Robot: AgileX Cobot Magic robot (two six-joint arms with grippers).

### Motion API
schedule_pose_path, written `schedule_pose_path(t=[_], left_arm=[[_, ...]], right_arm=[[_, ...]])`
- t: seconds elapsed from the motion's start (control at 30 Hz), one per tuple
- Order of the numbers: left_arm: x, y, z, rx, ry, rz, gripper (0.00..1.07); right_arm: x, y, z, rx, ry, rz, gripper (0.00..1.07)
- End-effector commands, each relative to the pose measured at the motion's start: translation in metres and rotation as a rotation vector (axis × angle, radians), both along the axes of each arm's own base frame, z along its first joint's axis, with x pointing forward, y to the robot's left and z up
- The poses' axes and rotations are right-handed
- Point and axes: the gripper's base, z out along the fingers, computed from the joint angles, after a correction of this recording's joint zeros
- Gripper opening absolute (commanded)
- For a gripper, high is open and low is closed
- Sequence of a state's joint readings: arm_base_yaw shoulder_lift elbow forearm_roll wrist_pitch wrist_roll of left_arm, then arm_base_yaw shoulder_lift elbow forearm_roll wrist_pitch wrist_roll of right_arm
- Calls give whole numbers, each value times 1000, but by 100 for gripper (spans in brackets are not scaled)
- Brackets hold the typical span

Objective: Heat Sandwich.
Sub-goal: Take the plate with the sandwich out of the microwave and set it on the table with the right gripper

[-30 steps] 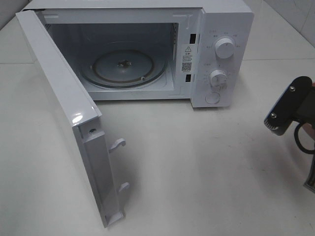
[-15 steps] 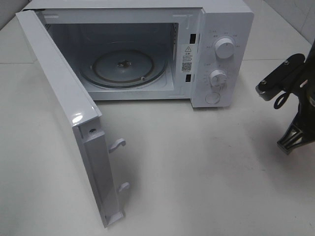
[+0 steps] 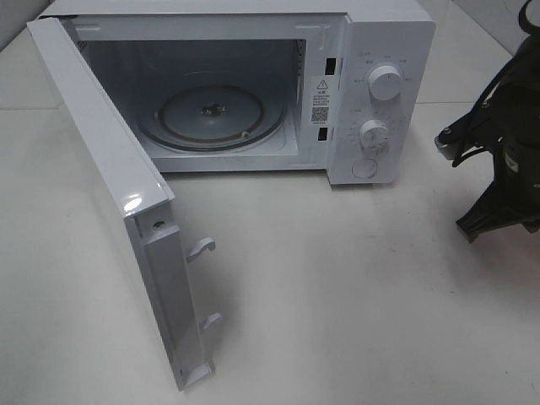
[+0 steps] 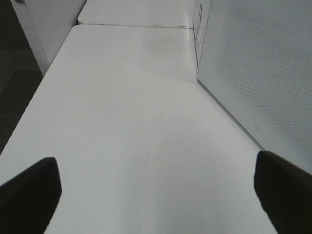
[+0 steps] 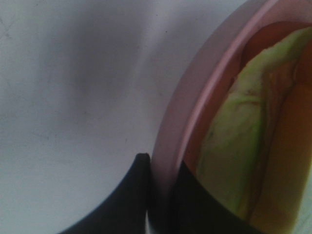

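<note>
The sandwich (image 5: 243, 141) shows only in the right wrist view, very close: pale green lettuce and orange-red filling on a round pink plate (image 5: 195, 102). My right gripper (image 5: 163, 195) has one dark finger on each side of the plate's rim and is shut on it. In the high view only the right arm (image 3: 506, 160) and a bit of the plate show at the right edge; the sandwich is out of that view. My left gripper (image 4: 156, 195) is open and empty above bare table, beside the microwave's door (image 4: 263, 63).
A white microwave (image 3: 380, 51) stands at the back with its door (image 3: 110, 169) swung wide open toward the front left. Its glass turntable (image 3: 211, 114) is bare. Two knobs (image 3: 386, 84) and a button sit on its right panel. The white table (image 3: 337, 295) lies in front.
The right arm has turned and shifted toward the back along the right edge of the high view. The microwave and its door have not moved.
</note>
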State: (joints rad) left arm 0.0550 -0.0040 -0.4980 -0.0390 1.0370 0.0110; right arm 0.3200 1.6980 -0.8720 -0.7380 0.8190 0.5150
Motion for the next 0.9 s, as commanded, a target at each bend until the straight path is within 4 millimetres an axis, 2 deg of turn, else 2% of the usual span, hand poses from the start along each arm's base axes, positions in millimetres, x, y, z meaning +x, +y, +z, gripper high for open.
schedule_pose_path(t=[0.03, 0.53, 0.9], left_arm=[[-3, -1, -1, 0, -23, -1, 101], [-3, -1, -1, 0, -23, -1, 101], [-3, -1, -1, 0, -23, -1, 101]], right_arm=[[7, -7, -10, -21, 4, -15, 1], [20, -3, -50, -4, 4, -7, 0], [22, -2, -65, -2, 8, -8, 1]])
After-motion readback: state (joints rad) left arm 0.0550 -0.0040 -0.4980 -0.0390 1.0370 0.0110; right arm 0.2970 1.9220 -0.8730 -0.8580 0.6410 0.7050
